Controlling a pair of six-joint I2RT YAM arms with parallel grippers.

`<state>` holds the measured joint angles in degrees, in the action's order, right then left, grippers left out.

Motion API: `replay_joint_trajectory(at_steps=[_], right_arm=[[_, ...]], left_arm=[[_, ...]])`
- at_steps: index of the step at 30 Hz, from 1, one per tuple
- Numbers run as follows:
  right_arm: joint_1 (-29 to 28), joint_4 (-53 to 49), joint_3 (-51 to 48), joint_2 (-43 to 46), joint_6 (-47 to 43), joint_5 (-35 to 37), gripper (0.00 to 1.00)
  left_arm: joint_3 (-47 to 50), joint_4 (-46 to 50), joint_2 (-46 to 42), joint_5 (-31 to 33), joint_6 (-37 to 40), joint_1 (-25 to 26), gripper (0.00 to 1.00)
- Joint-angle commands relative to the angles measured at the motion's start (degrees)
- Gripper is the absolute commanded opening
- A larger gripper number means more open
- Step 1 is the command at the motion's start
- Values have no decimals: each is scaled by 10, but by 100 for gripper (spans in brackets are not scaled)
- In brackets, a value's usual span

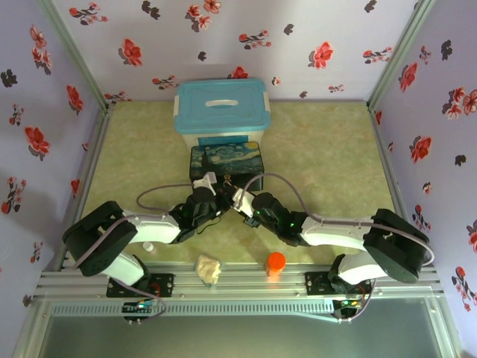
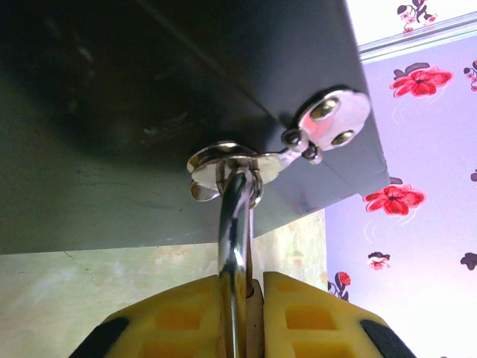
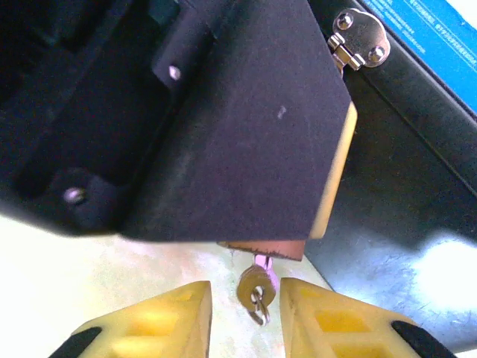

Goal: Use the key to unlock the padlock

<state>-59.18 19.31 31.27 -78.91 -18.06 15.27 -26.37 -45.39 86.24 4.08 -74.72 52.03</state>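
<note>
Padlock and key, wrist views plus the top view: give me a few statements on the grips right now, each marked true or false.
1. The left fingers are clamped on the padlock by its shackle. True.
2. The shackle hangs free of the clasp on the painted box. False: it runs through the clasp's loop.
3. The right fingers are shut on the key. False: they stand open, with the key between them.
4. A blue-lidded bin stands behind the painted box, on the side away from the arms. True.
</note>
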Motion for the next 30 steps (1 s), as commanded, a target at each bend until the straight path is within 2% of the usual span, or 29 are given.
replay_joint_trajectory(at_steps=[1, 8, 13, 14, 19, 22, 27, 30], right_arm=[[-4, 33, 13, -12, -11, 35, 26], [-4, 45, 19, -32, -5, 50, 18], [-4, 69, 16, -38, 7, 42, 17], [-4, 78, 15, -40, 10, 23, 14], [-3, 86, 23, -48, 24, 11, 8], [6, 76, 24, -46, 37, -22, 4], [51, 81, 12, -22, 128, -137, 1], [54, 71, 9, -13, 132, -151, 3]], left_arm=[[-3, -51, -23, 10, 0, 6, 0], [3, -56, -27, 10, -4, 8, 0], [7, -60, -24, 10, -10, 10, 0], [7, -61, -22, 10, -10, 12, 0], [11, -68, -19, 14, -13, 15, 0], [14, -68, -21, 14, -14, 16, 0], [20, -71, -29, 14, -15, 16, 0], [24, -65, -33, 16, -13, 16, 0]])
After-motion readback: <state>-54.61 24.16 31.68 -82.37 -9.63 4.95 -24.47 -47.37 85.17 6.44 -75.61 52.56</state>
